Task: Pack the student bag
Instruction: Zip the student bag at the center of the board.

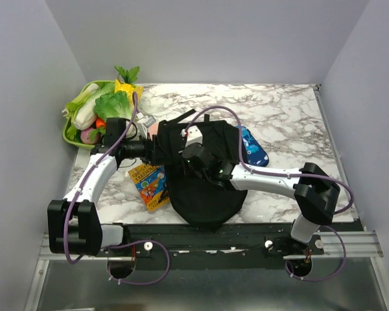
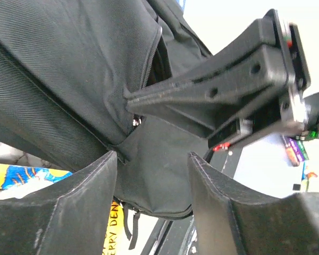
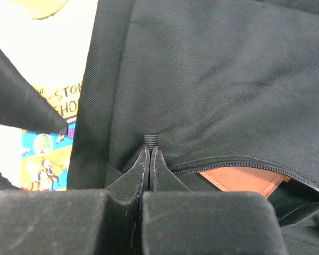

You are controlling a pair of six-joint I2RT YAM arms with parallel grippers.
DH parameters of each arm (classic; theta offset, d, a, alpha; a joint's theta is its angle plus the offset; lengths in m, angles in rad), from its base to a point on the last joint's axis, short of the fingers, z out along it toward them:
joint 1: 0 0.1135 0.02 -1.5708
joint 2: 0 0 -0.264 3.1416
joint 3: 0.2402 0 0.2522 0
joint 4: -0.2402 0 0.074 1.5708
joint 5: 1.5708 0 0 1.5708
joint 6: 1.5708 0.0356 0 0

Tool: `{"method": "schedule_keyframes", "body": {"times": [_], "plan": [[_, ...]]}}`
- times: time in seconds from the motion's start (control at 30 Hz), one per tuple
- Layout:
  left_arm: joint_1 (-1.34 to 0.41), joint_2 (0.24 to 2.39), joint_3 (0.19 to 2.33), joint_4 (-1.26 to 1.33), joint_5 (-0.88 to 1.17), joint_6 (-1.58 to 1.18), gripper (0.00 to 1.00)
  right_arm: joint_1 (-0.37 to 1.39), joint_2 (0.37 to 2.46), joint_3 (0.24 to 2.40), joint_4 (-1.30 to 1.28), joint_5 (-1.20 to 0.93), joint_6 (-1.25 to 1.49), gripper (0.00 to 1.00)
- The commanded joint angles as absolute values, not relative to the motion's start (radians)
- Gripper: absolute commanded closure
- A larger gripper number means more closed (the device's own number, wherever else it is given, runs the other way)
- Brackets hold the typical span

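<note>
The student bag [image 1: 204,188], a floppy black backpack, lies in the middle of the table. My right gripper [image 3: 150,151] is shut on the bag's ribbed black zipper pull [image 3: 151,140] at the end of a partly open zipper. An orange-brown leather item [image 3: 244,179] shows inside that opening. In the top view the right gripper [image 1: 189,157] sits on the bag's upper left part. My left gripper [image 2: 151,156] is at the bag's left edge [image 1: 157,151], its jaws apart with a fold of the bag's fabric [image 2: 154,175] between them. In the left wrist view, the right gripper's fingers [image 2: 202,95] reach the zipper.
A colourful yellow book [image 1: 149,184] lies partly under the bag's left side. A blue patterned glasses case [image 1: 253,148] sits at the bag's right. A green tray [image 1: 71,133] of toy vegetables stands at the back left. Walls close in both sides.
</note>
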State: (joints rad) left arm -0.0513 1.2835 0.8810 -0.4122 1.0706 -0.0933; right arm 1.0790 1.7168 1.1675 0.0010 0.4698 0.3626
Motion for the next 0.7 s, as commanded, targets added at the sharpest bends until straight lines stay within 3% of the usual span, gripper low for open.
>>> {"method": "schedule_keyframes", "body": {"times": [0.0, 0.37, 0.67], "plan": [[-0.110, 1.276, 0.847, -0.362, 1.045, -0.081, 0.39, 1.022, 1.666, 1.106, 0.074, 0.453, 0.577, 0.99], [-0.164, 1.318, 0.772, -0.298, 0.832, -0.006, 0.42, 0.948, 1.628, 1.040, 0.172, 0.293, 0.707, 0.99], [-0.181, 1.422, 0.785, -0.189, 0.839, -0.152, 0.26, 0.945, 1.637, 1.060, 0.196, 0.226, 0.707, 0.99]]}}
